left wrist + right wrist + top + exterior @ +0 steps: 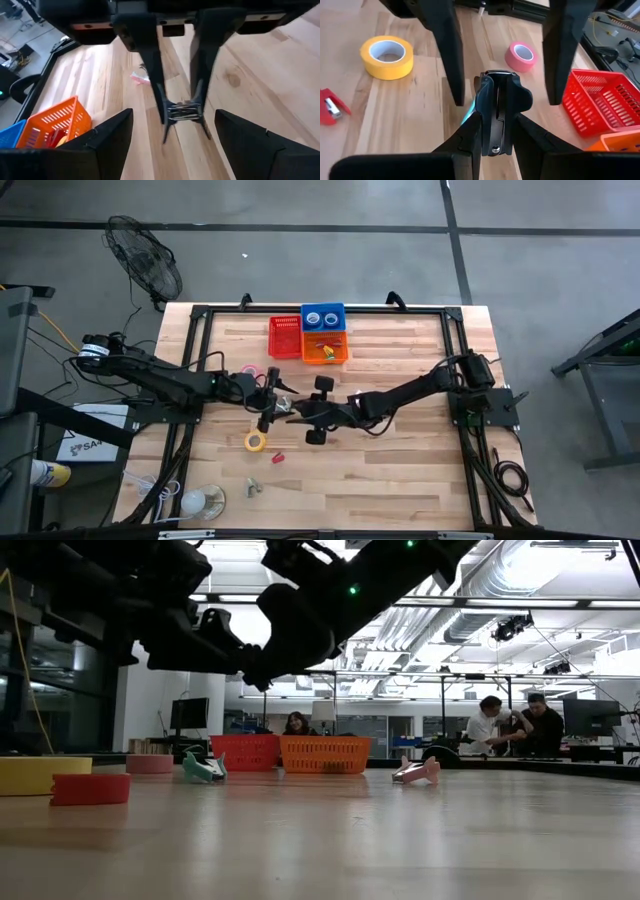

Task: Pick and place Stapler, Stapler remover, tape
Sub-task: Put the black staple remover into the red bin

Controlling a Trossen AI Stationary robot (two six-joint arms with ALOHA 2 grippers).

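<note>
My right gripper hangs over the middle of the table, shut on a black staple remover with metal claws. My left gripper faces it, open; its fingers stand wide on either side of the remover and touch nothing. On the table, a yellow tape roll lies flat toward the near edge, a red stapler beside it, and a pink tape roll farther back. A teal staple remover lies under the grippers. My right gripper pinches the black staple remover's body between its two fingers, coming roughly level from the table's right. The remover sticks out beyond the fingertips, with its metal claws showing between the fingers. It is lifted clear of the table.
Red basket, orange basket and blue basket stand at the far edge. A pink staple remover lies around mid-table by my right arm, and small pieces lie toward the near edge, with a round object at the near left corner. People sit in the room beyond.
</note>
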